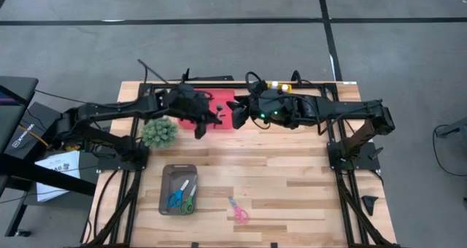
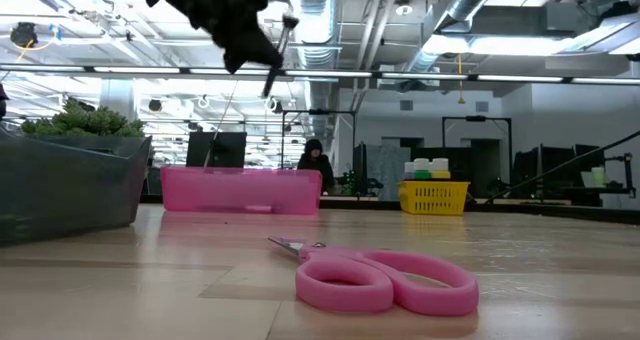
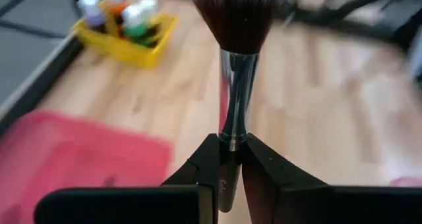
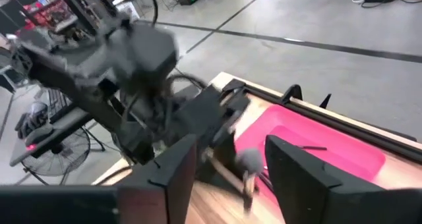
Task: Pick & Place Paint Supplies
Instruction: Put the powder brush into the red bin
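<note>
We see both arms meeting over the far middle of the wooden surface, above a pink tray. The left gripper has its fingers pinched tight around the dark handle of a brush, which stands straight out between them with a silver collar and a full head of dark bristles. In the low view that brush hangs tilted in the air, clear of the tray's pink wall and well above the surface. In the right wrist view the right gripper has its fingers parted with nothing between them; past them lie the left arm's wrist and the brush, blurred, over the tray. From overhead the two grippers sit just beside each other at the tray.

A yellow basket holding small paint bottles stands at the far edge of the surface, beyond the tray and nearer the right arm's side. A fuzzy green plant sits near the left arm. Closer to the near edge, a grey bin holds blue and green scissors, and pink scissors lie loose beside it on the bare wood. A person shows far back in the room in the low view.
</note>
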`<state>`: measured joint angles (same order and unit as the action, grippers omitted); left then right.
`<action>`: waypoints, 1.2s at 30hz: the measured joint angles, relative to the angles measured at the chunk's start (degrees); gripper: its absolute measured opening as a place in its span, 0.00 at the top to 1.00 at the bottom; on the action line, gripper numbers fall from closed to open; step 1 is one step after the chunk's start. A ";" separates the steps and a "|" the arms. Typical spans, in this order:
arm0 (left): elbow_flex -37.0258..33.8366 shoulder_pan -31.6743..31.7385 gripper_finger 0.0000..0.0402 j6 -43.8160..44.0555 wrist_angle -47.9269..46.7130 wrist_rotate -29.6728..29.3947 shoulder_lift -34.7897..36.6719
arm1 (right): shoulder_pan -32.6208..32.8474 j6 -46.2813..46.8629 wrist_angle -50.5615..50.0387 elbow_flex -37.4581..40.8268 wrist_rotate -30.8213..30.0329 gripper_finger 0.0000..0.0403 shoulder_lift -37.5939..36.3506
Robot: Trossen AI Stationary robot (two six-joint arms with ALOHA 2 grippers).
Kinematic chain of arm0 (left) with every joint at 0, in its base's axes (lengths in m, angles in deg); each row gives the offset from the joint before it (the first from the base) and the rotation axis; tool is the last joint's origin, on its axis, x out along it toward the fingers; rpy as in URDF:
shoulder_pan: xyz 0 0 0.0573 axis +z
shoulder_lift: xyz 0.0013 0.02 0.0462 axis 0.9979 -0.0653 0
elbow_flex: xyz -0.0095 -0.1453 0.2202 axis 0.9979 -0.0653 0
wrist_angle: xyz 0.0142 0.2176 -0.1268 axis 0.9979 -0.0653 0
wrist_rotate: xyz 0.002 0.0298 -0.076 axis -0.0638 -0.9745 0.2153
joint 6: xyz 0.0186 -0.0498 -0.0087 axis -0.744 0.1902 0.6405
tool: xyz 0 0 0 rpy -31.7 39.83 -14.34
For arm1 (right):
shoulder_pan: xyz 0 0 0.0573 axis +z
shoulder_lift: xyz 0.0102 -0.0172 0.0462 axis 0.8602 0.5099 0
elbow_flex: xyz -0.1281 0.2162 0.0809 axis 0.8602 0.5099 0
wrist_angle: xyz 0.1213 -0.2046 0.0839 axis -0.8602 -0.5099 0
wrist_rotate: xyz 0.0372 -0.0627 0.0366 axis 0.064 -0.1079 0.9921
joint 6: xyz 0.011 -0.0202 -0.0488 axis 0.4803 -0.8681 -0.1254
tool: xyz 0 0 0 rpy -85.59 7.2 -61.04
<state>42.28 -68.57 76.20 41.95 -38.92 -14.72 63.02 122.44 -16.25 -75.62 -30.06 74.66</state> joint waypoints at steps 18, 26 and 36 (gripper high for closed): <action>22.00 10.43 0.93 -31.67 -30.07 -9.91 -25.08 | 2.78 1.82 -1.93 0.00 -4.70 0.56 -1.89; 21.98 13.30 0.93 -35.85 -33.86 -13.12 -33.53 | 3.84 1.99 -2.63 0.00 -5.54 0.57 -1.89; 21.91 15.36 0.93 -35.75 -34.07 -13.14 -37.07 | 3.81 3.41 -4.71 0.00 -5.84 0.57 -1.89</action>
<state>64.20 -53.22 40.45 7.88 -52.06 -51.79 66.83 125.85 -20.96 -75.62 -35.90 72.77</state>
